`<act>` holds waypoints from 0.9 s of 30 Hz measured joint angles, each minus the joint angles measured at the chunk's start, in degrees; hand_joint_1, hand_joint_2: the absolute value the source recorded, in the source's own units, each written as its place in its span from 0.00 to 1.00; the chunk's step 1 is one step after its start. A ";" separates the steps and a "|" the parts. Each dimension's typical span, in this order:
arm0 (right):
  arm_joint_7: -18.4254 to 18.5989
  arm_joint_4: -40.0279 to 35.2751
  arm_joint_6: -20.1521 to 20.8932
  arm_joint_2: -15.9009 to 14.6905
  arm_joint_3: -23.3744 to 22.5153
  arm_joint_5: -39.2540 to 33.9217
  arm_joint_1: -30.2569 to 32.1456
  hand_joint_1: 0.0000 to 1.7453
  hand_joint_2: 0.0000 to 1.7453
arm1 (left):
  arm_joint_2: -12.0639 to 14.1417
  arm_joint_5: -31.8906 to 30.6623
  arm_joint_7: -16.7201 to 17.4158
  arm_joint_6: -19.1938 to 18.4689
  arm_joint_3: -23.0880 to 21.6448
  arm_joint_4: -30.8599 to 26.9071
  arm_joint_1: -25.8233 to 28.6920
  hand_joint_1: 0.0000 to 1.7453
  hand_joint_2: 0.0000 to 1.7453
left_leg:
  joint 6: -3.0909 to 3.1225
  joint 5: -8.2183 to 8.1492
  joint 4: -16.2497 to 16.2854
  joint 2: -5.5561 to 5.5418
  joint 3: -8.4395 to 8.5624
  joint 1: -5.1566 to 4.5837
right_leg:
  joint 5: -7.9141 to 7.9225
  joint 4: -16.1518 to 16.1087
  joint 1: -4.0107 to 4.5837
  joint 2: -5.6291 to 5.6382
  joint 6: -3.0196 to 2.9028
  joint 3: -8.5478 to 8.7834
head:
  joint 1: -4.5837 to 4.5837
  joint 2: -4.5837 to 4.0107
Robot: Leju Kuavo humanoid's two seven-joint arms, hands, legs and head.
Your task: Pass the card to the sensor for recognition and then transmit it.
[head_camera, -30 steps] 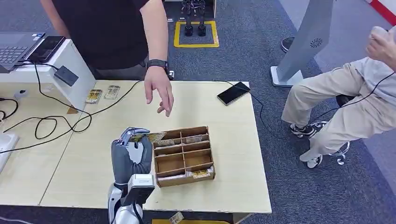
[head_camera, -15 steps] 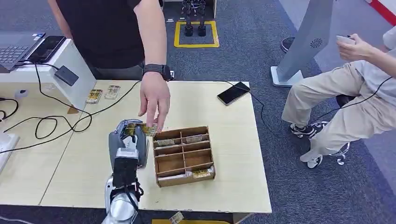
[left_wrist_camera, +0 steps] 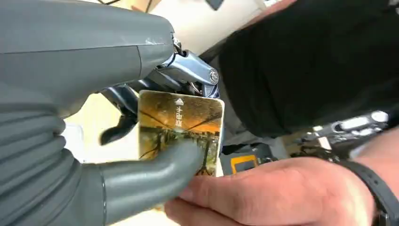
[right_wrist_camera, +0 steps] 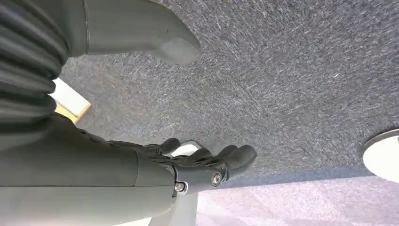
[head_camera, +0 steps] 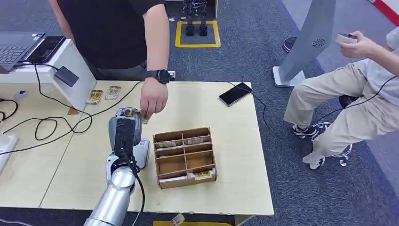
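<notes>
Card pinched between left hand thumb and dark fingers, long edge standing past fingertips toward person's hand touching its lower end; right hand hanging slack, holding nothing.

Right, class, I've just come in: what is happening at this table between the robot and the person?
The robot's left hand holds a card up, pinched under its thumb. A standing person's hand has reached in and is touching the card's lower edge, apparently to take it. The wooden divided box with more cards sits on the table beside the robot's arm. The robot's right hand hangs over the carpet, holding nothing. A second person sits off to the side.
</notes>
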 joint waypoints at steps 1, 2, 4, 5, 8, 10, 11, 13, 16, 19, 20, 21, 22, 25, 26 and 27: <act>0.07 0.00 0.00 0.00 0.02 0.00 0.00 0.00 1.00 | 0.00 0.68 0.00 -0.11 0.24 0.48 -0.50 0.00 1.00 | 0.00 0.00 0.00 0.00 0.00 0.00 | 0.00 0.00 0.00 0.00 0.00 0.00 | 0.00 0.00; 0.11 -0.09 0.00 0.00 0.00 -0.02 -0.01 0.00 1.00 | -0.02 1.89 0.00 -0.59 0.50 1.09 -1.04 0.00 1.00 | 0.00 0.00 0.00 0.00 0.00 0.00 | 0.00 0.00 0.00 0.00 0.00 0.00 | 0.00 0.00; 0.26 -0.26 0.00 0.09 0.00 -0.11 -0.01 0.00 1.00 | -0.15 3.31 0.00 -1.27 1.11 1.94 -1.68 0.00 1.00 | 0.00 0.00 0.00 0.01 0.00 0.00 | 0.00 0.00 0.00 0.00 0.00 0.00 | 0.00 0.00; 0.33 -0.33 0.00 0.13 0.00 -0.22 -0.01 0.00 1.00 | -0.17 3.94 -0.06 -1.49 1.31 2.31 -1.91 0.00 1.00 | 0.00 0.00 0.00 0.01 0.01 0.00 | 0.00 0.00 0.00 0.00 0.00 0.00 | 0.00 0.00; 0.33 -0.46 0.00 0.26 0.00 -0.33 -0.01 0.00 1.00 | -0.20 4.81 -0.35 -1.71 1.57 2.99 -2.21 0.00 1.00 | 0.00 0.00 0.00 0.01 0.01 0.00 | 0.00 0.00 0.00 0.00 0.00 -0.01 | -0.02 0.00; 0.33 -0.61 0.00 0.31 0.02 -0.37 -0.02 0.00 1.00 | -0.28 4.94 -0.39 -1.79 1.83 3.41 -2.34 0.00 1.00 | 0.00 0.00 0.00 0.01 0.01 0.00 | 0.00 0.00 0.00 0.00 0.00 -0.01 | -0.02 0.00; 0.33 -0.64 0.00 0.33 0.02 -0.37 -0.02 0.00 1.00 | -0.33 4.92 -0.42 -1.79 1.92 3.58 -2.41 0.00 1.00 | 0.00 0.00 0.00 0.01 0.00 0.00 | 0.00 0.00 0.00 0.00 0.00 -0.01 | 0.00 0.00; 0.33 -0.70 0.00 0.33 0.02 -0.39 -0.02 0.00 1.00 | -0.46 4.94 -0.46 -1.81 2.14 3.89 -2.53 0.00 1.00 | 0.00 0.00 0.00 0.01 0.00 0.00 | 0.00 0.00 0.00 0.00 0.00 -0.01 | -0.02 0.00; 0.33 -0.77 0.00 0.33 0.00 -0.42 -0.03 0.00 1.00 | -0.63 5.36 -0.57 -1.84 2.34 4.22 -2.67 0.00 1.00 | 0.00 0.00 0.00 0.01 0.00 0.00 | 0.00 0.00 0.00 0.00 0.00 -0.01 | 0.00 0.00; 0.39 -0.83 0.00 0.33 0.00 -0.63 -0.04 0.00 1.00 | -0.76 7.78 -1.72 -2.84 2.47 4.22 -2.63 0.00 0.00 | 0.00 0.00 0.00 0.01 0.00 0.00 | 0.00 0.00 0.00 0.00 0.00 -0.01 | 0.00 0.00; 0.52 -0.92 0.00 0.33 0.00 -0.83 -0.04 0.00 1.00 | -0.77 8.64 -2.10 -3.15 2.49 4.22 -2.54 0.00 0.00 | 0.00 0.00 0.00 0.01 0.00 0.00 | 0.00 0.00 0.00 0.00 0.00 -0.01 | 0.00 0.00; 0.52 -0.94 0.00 0.35 0.00 -1.12 -0.04 0.00 1.00 | -0.81 9.47 -2.45 -3.41 2.49 4.15 -2.34 0.00 0.00 | 0.00 0.00 0.00 0.01 0.00 0.00 | 0.00 0.00 0.00 0.00 0.00 -0.01 | -0.02 0.00; 0.77 -1.05 0.00 0.35 0.00 -1.33 -0.03 0.00 1.00 | -0.92 10.67 -2.65 -3.50 2.51 3.89 -2.02 0.00 0.00 | 0.00 0.00 0.00 0.01 -0.01 0.00 | 0.00 0.00 0.00 0.00 0.00 -0.01 | 0.00 0.00; 1.27 -1.73 0.00 0.59 0.00 -2.57 0.02 0.00 1.00 | -1.55 14.01 -3.58 -4.02 2.75 1.73 -0.28 0.00 0.00 | 0.00 -0.01 0.00 0.01 -0.01 0.00 | 0.00 0.00 0.00 0.00 0.00 -0.01 | 0.00 0.00; 1.46 -2.05 0.00 0.65 0.00 -3.30 0.05 0.00 1.00 | -1.66 14.15 -4.37 -3.92 2.75 0.42 0.78 0.00 0.00 | 0.00 -0.01 0.00 0.01 -0.02 0.00 | 0.00 0.00 0.00 0.01 0.00 -0.02 | 0.00 0.00; 1.70 -2.32 0.00 0.85 0.00 -3.76 0.09 0.00 1.00 | -1.75 13.86 -5.00 -3.03 2.75 -0.88 1.79 0.00 0.00 | 0.00 -0.01 0.00 0.02 -0.02 0.00 | -0.01 0.00 0.00 0.02 0.00 -0.02 | 0.00 0.00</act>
